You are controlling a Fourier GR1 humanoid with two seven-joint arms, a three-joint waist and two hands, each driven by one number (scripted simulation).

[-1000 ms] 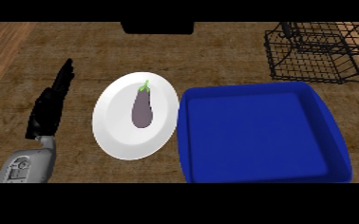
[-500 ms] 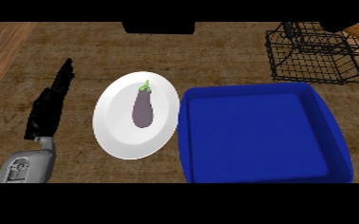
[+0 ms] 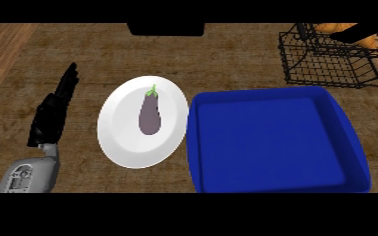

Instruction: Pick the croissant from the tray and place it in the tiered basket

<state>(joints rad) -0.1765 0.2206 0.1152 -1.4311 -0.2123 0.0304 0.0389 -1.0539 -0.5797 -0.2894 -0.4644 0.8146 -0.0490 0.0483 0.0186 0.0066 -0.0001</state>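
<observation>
Resting at the near left, the left hand (image 3: 53, 111) is lying open and holding nothing. Rightward, the blue tray (image 3: 347, 130) is sitting bare; the croissant (image 3: 347, 31) is showing in the far-right tiered basket (image 3: 319, 62); releasing it gently should finish.

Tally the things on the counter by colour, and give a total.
White: 1, the plate
Purple: 1, the eggplant
Blue: 1, the tray
Black: 2, the wire basket and the object at the far edge
Orange: 1, the croissant in the basket
Total: 6
</observation>
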